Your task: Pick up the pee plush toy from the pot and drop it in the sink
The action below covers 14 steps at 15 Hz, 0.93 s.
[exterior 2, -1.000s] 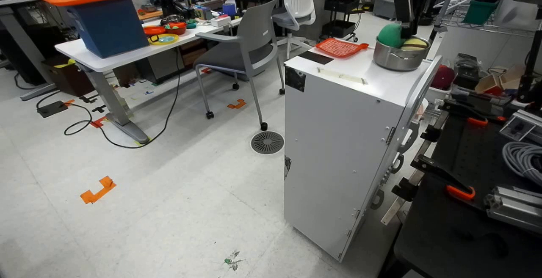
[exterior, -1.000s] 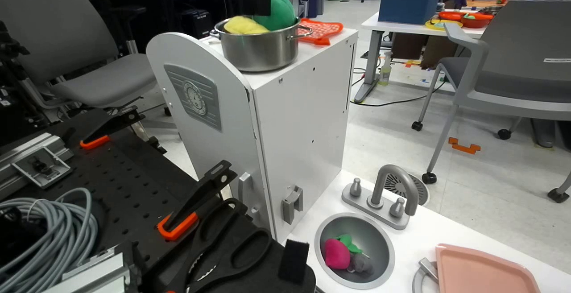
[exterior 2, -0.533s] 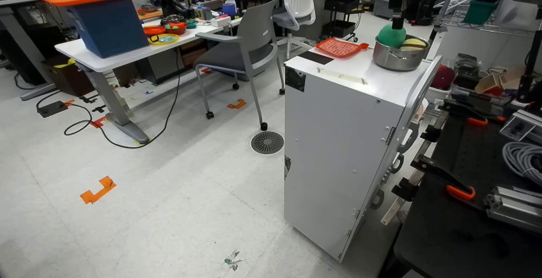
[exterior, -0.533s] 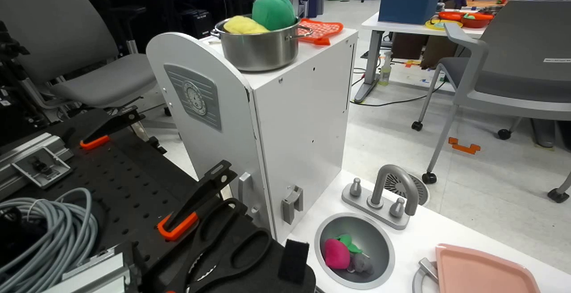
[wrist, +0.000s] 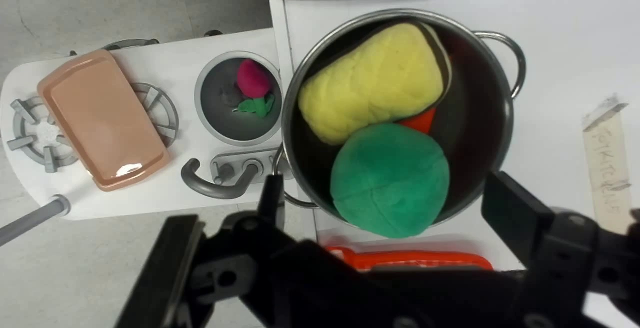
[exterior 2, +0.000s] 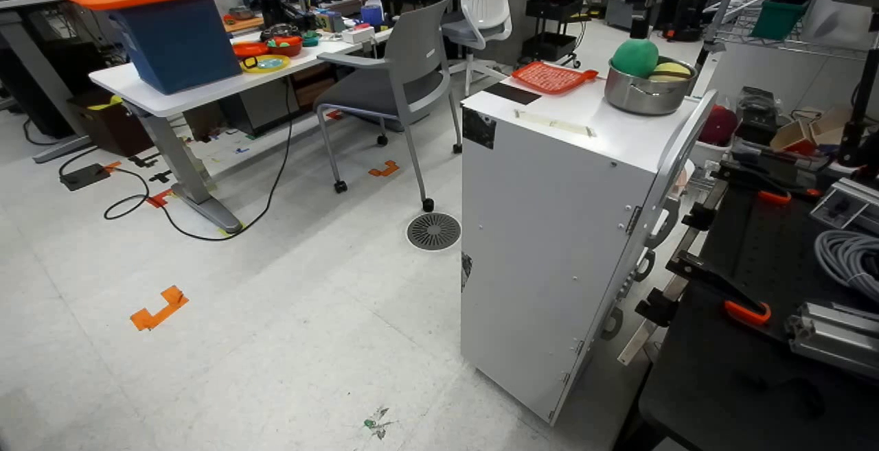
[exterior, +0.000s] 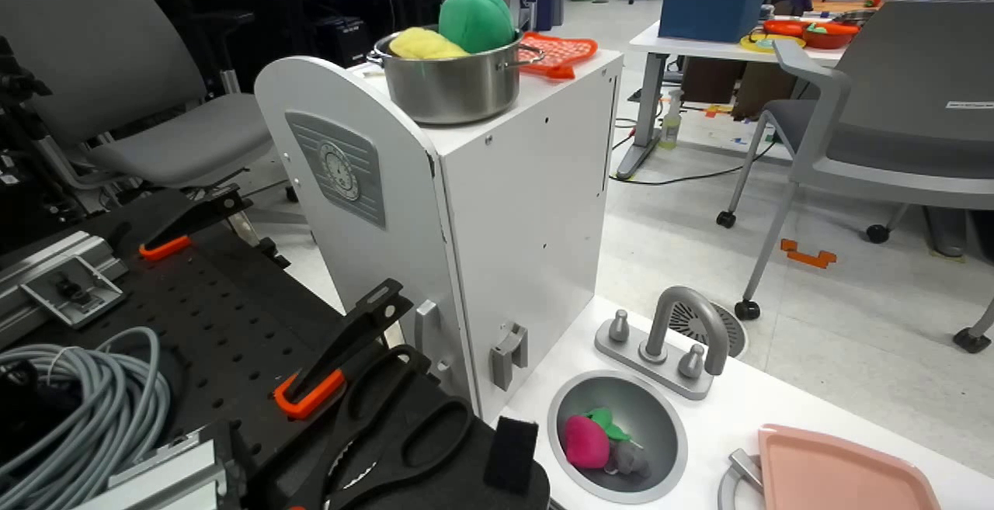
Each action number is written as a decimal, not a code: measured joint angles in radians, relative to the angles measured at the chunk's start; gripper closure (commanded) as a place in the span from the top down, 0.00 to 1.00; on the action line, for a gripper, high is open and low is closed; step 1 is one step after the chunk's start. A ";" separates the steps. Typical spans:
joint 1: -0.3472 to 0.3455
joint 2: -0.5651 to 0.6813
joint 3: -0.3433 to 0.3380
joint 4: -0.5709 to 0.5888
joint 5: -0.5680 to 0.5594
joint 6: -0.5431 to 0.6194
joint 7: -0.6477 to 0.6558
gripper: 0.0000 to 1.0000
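Green plush toy [wrist: 390,180]: sitting in the pot [exterior: 454,91], bulging up past its rim
Gripper [wrist: 382,177]: jaws spread wide, hanging higher than the pot; wrist view has one either side of the green ball
Yellow plush [wrist: 375,83]: in the pot too, right beside the green one
Sink [exterior: 656,425]: well below the pot, got a magenta plush [exterior: 586,442] in it
Red mesh thing [exterior 2: 553,78]: near the pot, same white top [exterior 2: 618,135]

We read "TOYKITCHEN" on the tape [wrist: 607,165] atop the cabinet [wrist: 555,98], its ending unclear. We cannot decipher the label [exterior: 971,105] on the chair [exterior: 916,60].
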 measured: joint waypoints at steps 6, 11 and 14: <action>-0.001 0.031 0.006 -0.001 0.077 0.013 -0.038 1.00; -0.001 0.046 0.012 0.000 0.100 0.013 -0.050 1.00; -0.003 0.044 0.010 0.000 0.100 0.020 -0.050 1.00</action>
